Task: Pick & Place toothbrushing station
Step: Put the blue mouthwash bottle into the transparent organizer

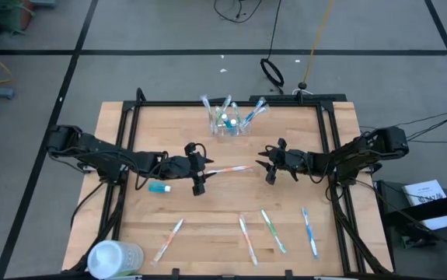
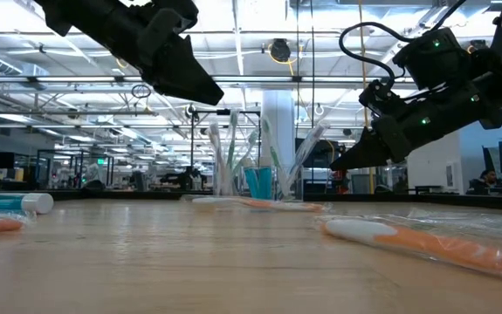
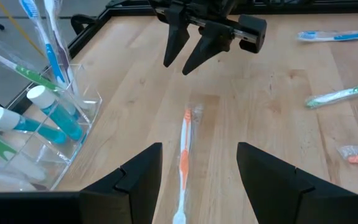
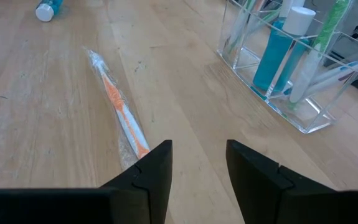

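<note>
While both arms reach toward the middle of the wooden surface (image 1: 207, 218), an orange-and-white toothbrush (image 1: 229, 169) in a clear wrapper lies flat between them, touched by neither. The left end effector (image 1: 199, 173) hovers just beside one end of that brush, its fingers (image 3: 135, 180) spread apart with nothing between them. The right end effector (image 1: 270, 165) faces it from the other side, close to the brush's opposite end, fingers (image 4: 147, 171) likewise parted and empty.

Near the far edge of the surface stands the clear plastic cup (image 1: 230, 124), a boxy see-through holder. It holds several upright toothbrushes (image 3: 48, 37) with green, blue and white handles, plus blue toothpaste tubes (image 4: 281, 50) with white caps.

One more blue toothpaste tube (image 1: 159, 187) lies on its side near the left arm. Along the near edge, four loose toothbrushes lie apart from each other: an orange-and-white one (image 1: 169, 239), a second orange-and-white one (image 1: 247, 239), a green one (image 1: 273, 231) and a blue one (image 1: 309, 232). A whitish round container (image 1: 115, 259) sits at the near left corner.
</note>
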Robot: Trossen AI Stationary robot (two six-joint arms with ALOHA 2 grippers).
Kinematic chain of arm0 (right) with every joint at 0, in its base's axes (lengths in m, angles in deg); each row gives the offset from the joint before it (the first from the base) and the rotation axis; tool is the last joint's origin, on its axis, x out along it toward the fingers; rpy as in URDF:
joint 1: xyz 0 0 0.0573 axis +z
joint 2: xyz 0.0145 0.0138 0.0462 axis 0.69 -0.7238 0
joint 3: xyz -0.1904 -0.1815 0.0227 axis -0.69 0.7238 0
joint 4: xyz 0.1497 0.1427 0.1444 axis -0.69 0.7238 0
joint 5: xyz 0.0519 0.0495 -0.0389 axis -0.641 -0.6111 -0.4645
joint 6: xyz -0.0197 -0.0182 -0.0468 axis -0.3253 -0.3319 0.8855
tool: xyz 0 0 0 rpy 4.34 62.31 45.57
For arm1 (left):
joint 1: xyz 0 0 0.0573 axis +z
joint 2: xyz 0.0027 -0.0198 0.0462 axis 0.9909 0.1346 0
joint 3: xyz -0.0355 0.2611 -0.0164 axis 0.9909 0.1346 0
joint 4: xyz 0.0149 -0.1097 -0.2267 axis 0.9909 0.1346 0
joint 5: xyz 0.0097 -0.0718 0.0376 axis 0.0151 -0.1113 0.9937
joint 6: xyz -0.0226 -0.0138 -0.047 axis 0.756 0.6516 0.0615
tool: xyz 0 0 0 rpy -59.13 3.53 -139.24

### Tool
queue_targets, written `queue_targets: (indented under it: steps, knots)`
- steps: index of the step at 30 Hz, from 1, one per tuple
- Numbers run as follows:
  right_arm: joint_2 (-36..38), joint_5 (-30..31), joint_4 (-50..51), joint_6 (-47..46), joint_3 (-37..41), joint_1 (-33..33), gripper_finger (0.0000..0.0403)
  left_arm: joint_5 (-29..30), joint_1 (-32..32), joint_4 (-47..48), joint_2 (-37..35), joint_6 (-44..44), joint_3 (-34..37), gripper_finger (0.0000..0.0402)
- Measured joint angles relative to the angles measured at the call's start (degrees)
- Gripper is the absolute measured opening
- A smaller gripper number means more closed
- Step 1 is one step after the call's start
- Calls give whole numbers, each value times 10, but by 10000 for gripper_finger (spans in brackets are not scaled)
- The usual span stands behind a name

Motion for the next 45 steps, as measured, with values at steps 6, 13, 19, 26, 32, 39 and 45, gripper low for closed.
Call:
queue_targets:
  steps: [6, 13, 19, 26, 32, 39, 45]
  knots:
    - [0, 0, 0, 0, 0, 0, 141, -1, 0, 1, 0, 0, 0, 214]
    - [0, 0, 0, 0, 0, 0, 141, -87, -14, 98, 0, 12, 0, 214]
    - [0, 0, 0, 11, 0, 0, 141, -180, -51, 223, 0, 128, 0, 214]
    - [0, 0, 0, 11, 0, 0, 141, -175, -82, 383, 0, 166, 0, 214]
    - [0, 0, 0, 11, 0, 0, 141, -107, -86, 493, 0, 204, 0, 214]
    - [0, 0, 0, 11, 0, 0, 141, -126, -82, 506, 0, 212, 6, 214]
    - [0, 0, 0, 10, 0, 0, 141, -125, -81, 504, 0, 210, 36, 214]
